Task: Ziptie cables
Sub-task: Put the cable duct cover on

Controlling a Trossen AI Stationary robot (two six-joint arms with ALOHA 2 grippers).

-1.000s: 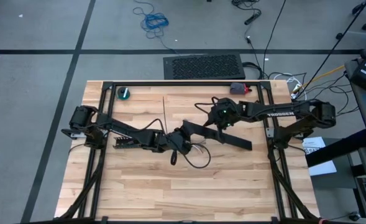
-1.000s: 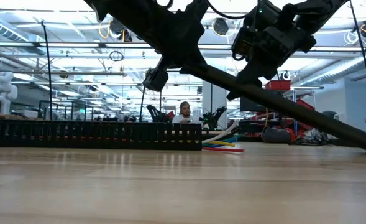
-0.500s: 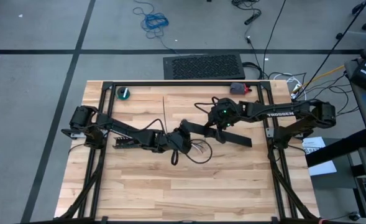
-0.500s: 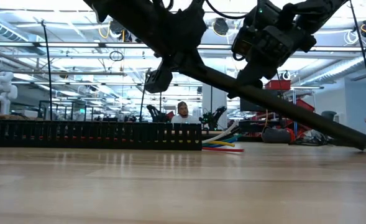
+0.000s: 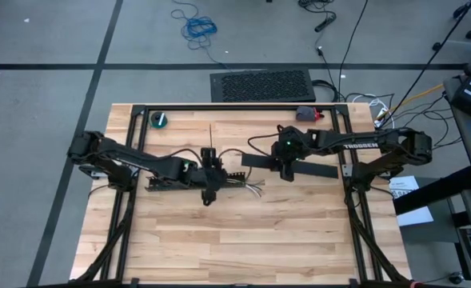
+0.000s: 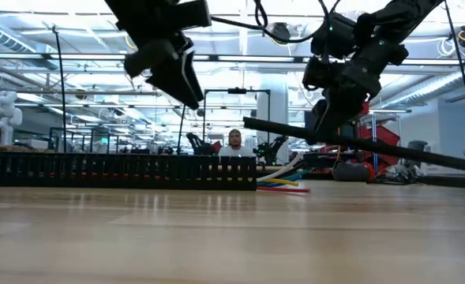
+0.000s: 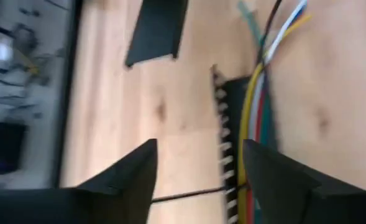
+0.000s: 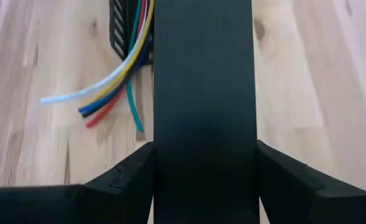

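Observation:
A black slotted duct lies on the table, and the coloured cables fan out of its right end. A thin dark ziptie sticks up from the far side of the duct. My left gripper hovers open above the duct's right end, holding nothing. My right gripper is to the right of the cables and is shut on a long flat black cover strip. My right gripper pinches the cover strip by its two long edges, about midway along its length. The fingers come from above and lie across the strip. The strip hangs roughly level, clear of the table, above and to the right of the cable ends.
A green tape roll and a small red-and-grey object sit near the far edge. Black frame rails border the table. The near half of the wooden top is bare wood.
My left gripper has let go of the cover strip's raised left end, opened, and moved toward the table's left, over the duct's end. The strip, which slanted down to the right, has swung level and now hangs from my right gripper alone.

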